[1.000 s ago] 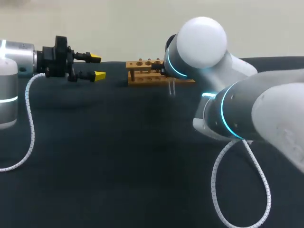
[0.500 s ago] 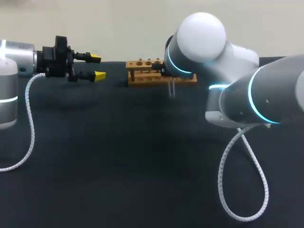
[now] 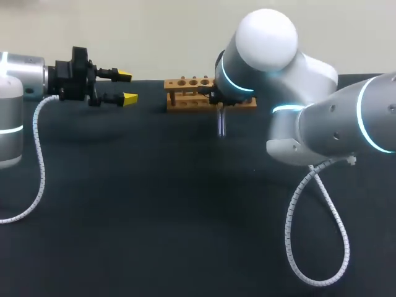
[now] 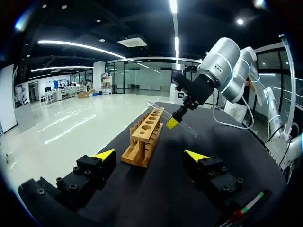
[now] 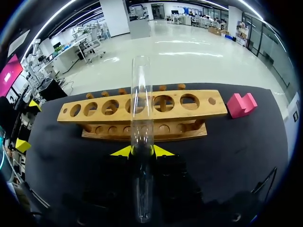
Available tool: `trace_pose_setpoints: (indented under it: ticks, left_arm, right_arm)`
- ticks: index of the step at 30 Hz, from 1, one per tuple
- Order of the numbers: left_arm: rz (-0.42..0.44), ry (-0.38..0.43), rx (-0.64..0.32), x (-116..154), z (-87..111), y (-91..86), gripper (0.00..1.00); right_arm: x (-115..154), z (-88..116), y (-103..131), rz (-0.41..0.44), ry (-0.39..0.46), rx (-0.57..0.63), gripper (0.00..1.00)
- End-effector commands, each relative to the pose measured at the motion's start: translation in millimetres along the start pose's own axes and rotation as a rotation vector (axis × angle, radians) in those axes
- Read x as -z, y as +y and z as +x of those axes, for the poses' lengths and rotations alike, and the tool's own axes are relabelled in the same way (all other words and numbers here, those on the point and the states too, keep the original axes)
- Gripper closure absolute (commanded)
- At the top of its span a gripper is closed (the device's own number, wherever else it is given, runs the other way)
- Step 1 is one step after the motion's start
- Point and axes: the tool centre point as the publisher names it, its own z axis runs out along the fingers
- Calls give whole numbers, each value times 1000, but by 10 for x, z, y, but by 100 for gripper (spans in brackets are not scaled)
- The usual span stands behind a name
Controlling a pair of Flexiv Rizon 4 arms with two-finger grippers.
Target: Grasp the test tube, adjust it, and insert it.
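Left gripper (image 3: 126,87) sits far left, fingers spread wide, empty. Wooden rack (image 3: 185,93) far middle, row of round holes. Clear glass test tube (image 3: 221,124) hangs just on its near side, pinched by right gripper (image 5: 141,151). Glass is slick, so I'd square the tube over one hole, then lower slowly.

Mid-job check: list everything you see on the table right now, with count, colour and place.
clear glass test tube: 1, transparent, clamped in the right gripper, in front of the rack, in no hole
wooden test tube rack: 1, light brown, near the table's far edge
pink block: 1, pink, on the table beside one end of the rack
black table: 1, black, under everything
left gripper: 1, yellow tips, open and empty, left of the rack
right gripper: 1, yellow tips, shut on the tube
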Motion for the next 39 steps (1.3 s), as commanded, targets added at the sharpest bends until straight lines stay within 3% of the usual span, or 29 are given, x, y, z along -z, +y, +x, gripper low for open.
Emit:
trace_pose_setpoints:
  ticks: [1,23,30,39]
  left_arm:
    - [-4,-5,-4,7,13,-17,0]
    - [-4,-5,-4,7,13,-17,0]
    - [-4,-5,-4,7,13,-17,0]
    - [-4,-5,-4,7,13,-17,0]
  right_arm:
    - [-38,-31,-6,-4,39,4,100]
    - [-1,42,11,2,54,-5,100]
    - [249,29,-5,42,-9,-28,100]
    - [786,-6,-66,87,-136,-93,100]
